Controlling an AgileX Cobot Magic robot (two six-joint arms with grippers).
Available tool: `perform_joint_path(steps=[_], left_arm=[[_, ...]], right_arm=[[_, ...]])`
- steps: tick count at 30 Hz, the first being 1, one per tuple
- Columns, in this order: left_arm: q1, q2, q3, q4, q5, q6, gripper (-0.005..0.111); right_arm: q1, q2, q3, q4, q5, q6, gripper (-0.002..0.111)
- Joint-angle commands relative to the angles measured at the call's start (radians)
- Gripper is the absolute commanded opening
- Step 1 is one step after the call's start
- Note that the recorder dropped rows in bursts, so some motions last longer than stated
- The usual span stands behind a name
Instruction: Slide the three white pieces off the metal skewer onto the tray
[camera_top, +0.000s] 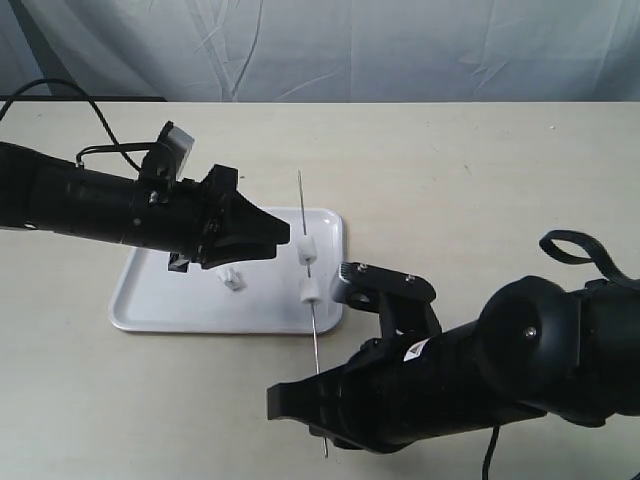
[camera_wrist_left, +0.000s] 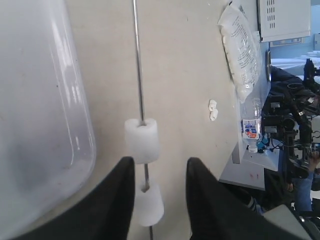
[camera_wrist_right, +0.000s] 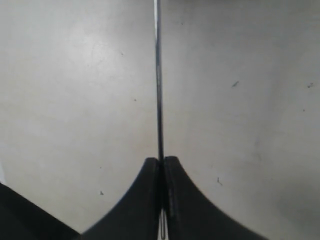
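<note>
1. the skewer (camera_top: 303, 205) hangs over the right edge of the tray (camera_top: 130, 310), above the surface (camera_top: 480, 180). its near end is clamped between the right fingers (camera_wrist_right: 142, 200), which are pressed together on it.
2. two white pieces (camera_top: 307, 250) sit on the skewer, close together but apart. a third piece (camera_top: 233, 278) seems to lie on the tray already.
3. the left fingers (camera_wrist_left: 112, 200) are apart, both still short of the skewer, beside the piece nearer the free tip.
4. the pieces look light, soft and spongy, so a hard pinch would likely squash them. better to close lightly behind one and push it toward the free tip.
5. the skewer looks thin, stiff and smooth, so it may swivel unless held firmly.
</note>
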Motion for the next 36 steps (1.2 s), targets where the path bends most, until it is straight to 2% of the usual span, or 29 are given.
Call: perform_joint_path(steps=[1,19,21,22,24,31,36], left_arm=[[-0.004,-0.009,-0.002,0.001,0.018,0.006,0.034],[-0.032,-0.009,-0.002,-0.011,-0.024,0.008,0.034],[-0.032,-0.009,-0.002,-0.018,-0.019,0.008,0.026],[-0.032,-0.009,-0.002,-0.018,-0.015,0.008,0.018],[-0.032,-0.009,-0.002,-0.018,-0.015,0.008,0.014],[-0.026,-0.009,-0.007,-0.065,-0.022,0.008,0.014],[0.017,-0.009,-0.012,-0.084,-0.022,0.008,0.014]], right_arm=[[0.002,0.0,-0.004,0.0,0.012,-0.021,-0.001],[0.002,0.0,-0.082,0.006,0.079,-0.075,-0.001],[0.002,0.0,-0.082,0.006,0.074,-0.075,-0.001],[0.002,0.0,-0.082,0.006,0.07,-0.075,-0.001],[0.002,0.0,-0.082,0.006,0.07,-0.075,-0.001],[0.008,0.0,-0.082,-0.024,0.111,-0.075,-0.001],[0.051,0.0,-0.043,-0.035,0.112,-0.075,-0.001]])
